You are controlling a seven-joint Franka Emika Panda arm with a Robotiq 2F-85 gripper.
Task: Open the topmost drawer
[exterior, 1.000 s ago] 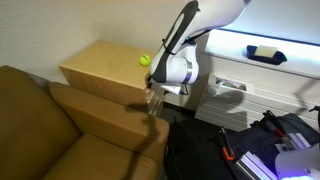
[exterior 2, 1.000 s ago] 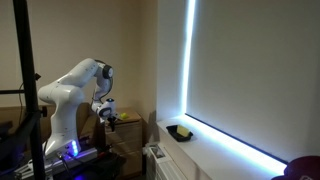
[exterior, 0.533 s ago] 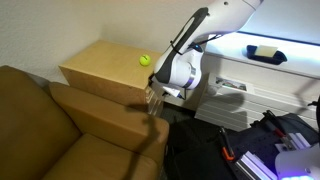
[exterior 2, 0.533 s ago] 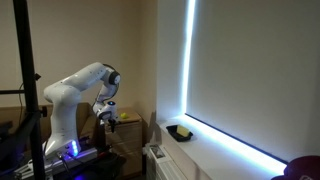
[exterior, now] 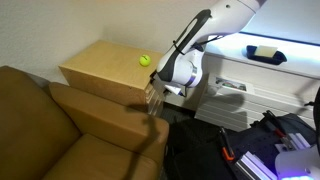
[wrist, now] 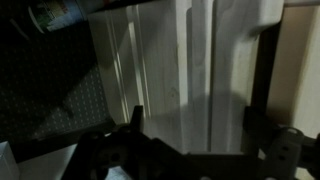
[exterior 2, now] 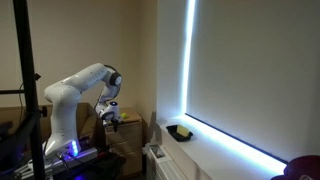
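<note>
Gripper (exterior: 159, 85) sits at the front corner of the tan cabinet (exterior: 100, 66), just under its top edge, beside the brown couch (exterior: 40, 125). The topmost drawer (exterior: 149, 89) is the thin light-wood strip directly below the cabinet top. From where I stand I cannot tell whether a gap has opened. No contents are visible. The wrist view is dark. Pale wooden strips run across it, and I cannot say which strip is the top drawer. The two dark fingers (wrist: 136, 118) stand apart with pale wood between them, so I read the jaws as spread and not clamped on anything. Judgement: the step in hand is getting purchase on the drawer front. To do it well, hook or pinch only the uppermost lip, not the similar front below. Then draw straight out along the drawer's travel, level and slow, so it does not bind or drag the cabinet. The yellow-green ball (exterior: 144, 60) on top lies near the edge and could roll if the cabinet is jolted.
</note>
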